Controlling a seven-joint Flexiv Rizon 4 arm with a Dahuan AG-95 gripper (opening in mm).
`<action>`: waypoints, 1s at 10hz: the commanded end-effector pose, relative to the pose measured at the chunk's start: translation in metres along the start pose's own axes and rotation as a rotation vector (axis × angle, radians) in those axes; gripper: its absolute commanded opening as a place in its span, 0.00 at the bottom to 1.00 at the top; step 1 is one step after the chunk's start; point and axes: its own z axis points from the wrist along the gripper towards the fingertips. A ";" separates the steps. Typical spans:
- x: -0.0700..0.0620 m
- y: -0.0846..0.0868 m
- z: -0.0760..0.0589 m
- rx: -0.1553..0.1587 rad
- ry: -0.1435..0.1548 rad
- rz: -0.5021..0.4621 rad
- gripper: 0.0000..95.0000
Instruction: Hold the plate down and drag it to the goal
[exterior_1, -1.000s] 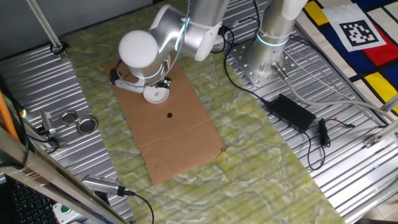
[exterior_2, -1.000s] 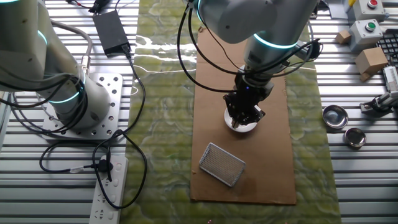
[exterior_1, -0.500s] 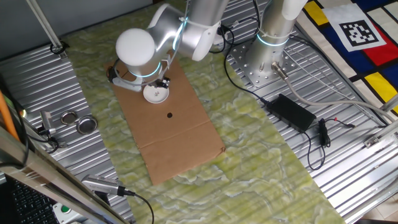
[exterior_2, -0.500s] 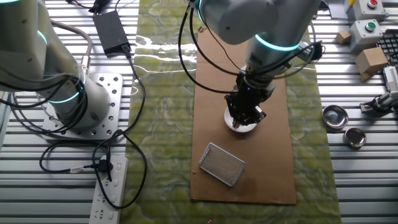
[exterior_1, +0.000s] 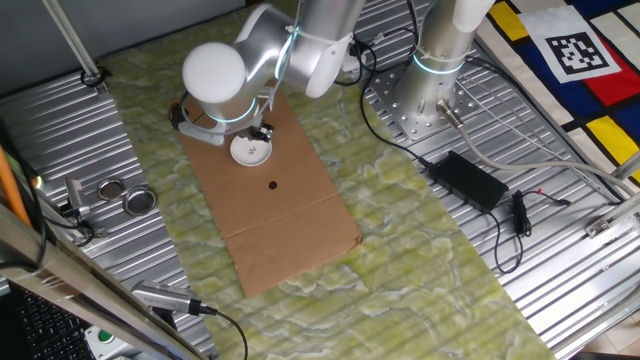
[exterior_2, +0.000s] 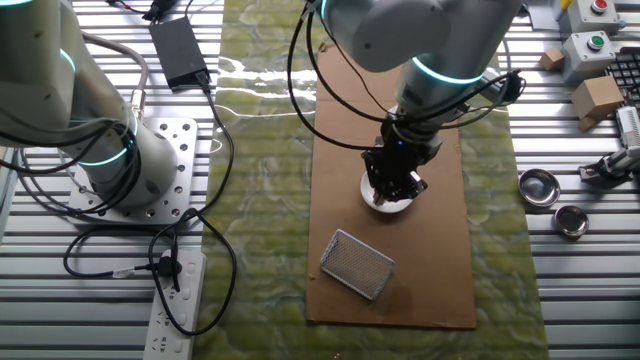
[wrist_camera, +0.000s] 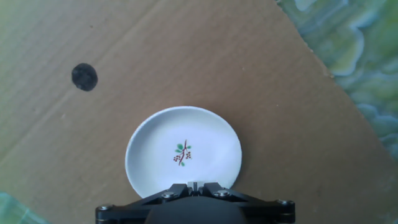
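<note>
The claw (wrist_camera: 194, 186), fingers pressed together, hovers over the white plate's (wrist_camera: 183, 154) 6 o'clock rim. The plate lies on the cardboard sheet (wrist_camera: 205, 68); a black dot (wrist_camera: 84, 76), likely the goal, sits at its 10 o'clock. Press down near centre, then drag steadily without tipping.

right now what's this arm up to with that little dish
The arm's gripper hangs over the near rim of the small white plate, fingers together. The plate lies flat on the cardboard sheet. A black dot is marked on the cardboard, apart from the plate. Contact cannot be told.
</note>
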 end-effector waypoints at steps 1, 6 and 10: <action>0.002 0.001 0.000 0.002 -0.004 0.007 0.00; -0.002 0.002 0.007 0.024 0.023 -0.030 0.00; -0.002 0.001 0.006 0.034 0.029 -0.056 0.00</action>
